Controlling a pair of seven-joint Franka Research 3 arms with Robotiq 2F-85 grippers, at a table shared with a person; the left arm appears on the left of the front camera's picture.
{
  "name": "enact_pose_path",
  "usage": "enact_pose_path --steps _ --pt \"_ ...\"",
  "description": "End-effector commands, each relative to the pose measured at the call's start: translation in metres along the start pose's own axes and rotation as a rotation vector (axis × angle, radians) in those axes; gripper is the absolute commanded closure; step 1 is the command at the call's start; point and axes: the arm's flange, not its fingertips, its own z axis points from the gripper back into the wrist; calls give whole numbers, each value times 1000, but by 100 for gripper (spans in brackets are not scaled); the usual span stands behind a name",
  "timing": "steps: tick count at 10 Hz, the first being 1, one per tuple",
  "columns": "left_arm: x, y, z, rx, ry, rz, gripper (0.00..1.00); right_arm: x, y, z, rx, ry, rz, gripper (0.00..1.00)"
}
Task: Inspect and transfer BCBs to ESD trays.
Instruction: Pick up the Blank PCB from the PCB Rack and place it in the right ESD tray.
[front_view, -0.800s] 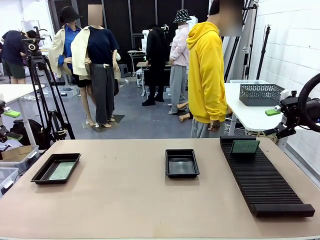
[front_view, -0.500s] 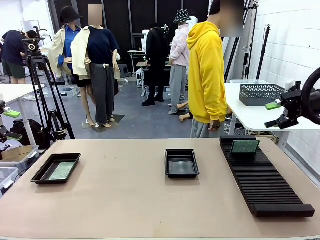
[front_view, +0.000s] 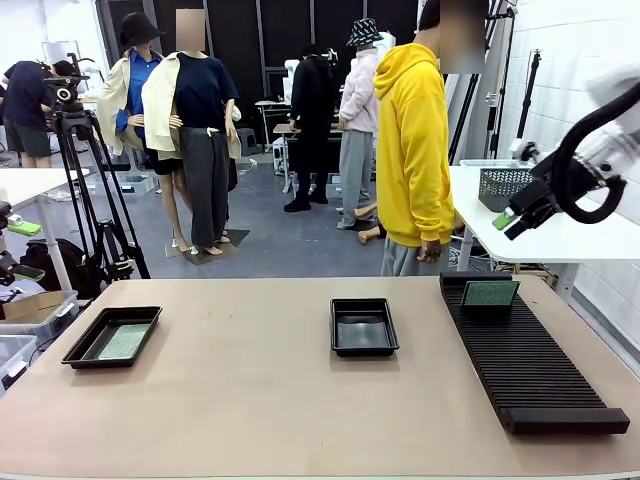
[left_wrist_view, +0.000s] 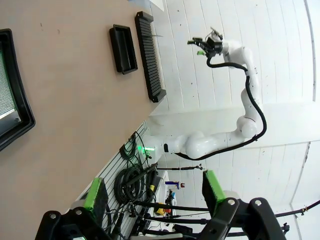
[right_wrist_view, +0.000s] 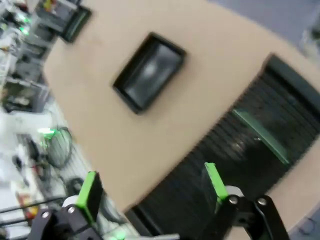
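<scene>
My right end effector has its two green-padded fingers spread wide apart. Nothing sits between them and nothing touches them. In the front view it hangs in the air, well above the far right corner of the bench, with its fingers angled down towards my left. My left end effector is also fully apart and empty, held above the bench with its pads clear of everything.

The right wrist view is blurred. Under my right end effector lies the long black ribbed rack, which runs along the right side of the bench. The first BCB stands on edge in the slots at the rack's far end.

The middle ESD tray sits apart from the rack, near the centre of the bench towards the far edge, and its glossy floor is bare. The left ESD tray sits well apart from it, near the bench's left edge. In my left wrist view it is the thing nearest me. The second BCB lies flat inside it, in the end of the tray nearer to me.

A person in a yellow hoodie stands beyond the far edge of the bench, with one hand hanging down beside the rack's far end.
</scene>
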Motion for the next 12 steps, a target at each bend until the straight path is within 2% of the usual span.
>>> enact_pose_path --steps 1,4,5,6,8,10,12 --pt "0 0 1 10 -6 -1 0 35 -22 -5 -257 224 128 0" --pt "0 0 1 10 -6 -1 0 89 -45 -23 -392 487 220 0" --pt "0 0 1 10 -6 -1 0 104 -65 -37 -382 544 246 0" --pt "0 0 1 10 -6 -1 0 112 -82 -46 -370 554 273 0" --pt "0 0 1 10 -6 -1 0 114 -96 -57 -309 604 336 0" --pt "0 0 1 10 -6 -1 0 100 -102 -68 -298 669 387 0" --pt "0 0 1 10 -6 -1 0 85 -101 -79 -277 689 420 0"
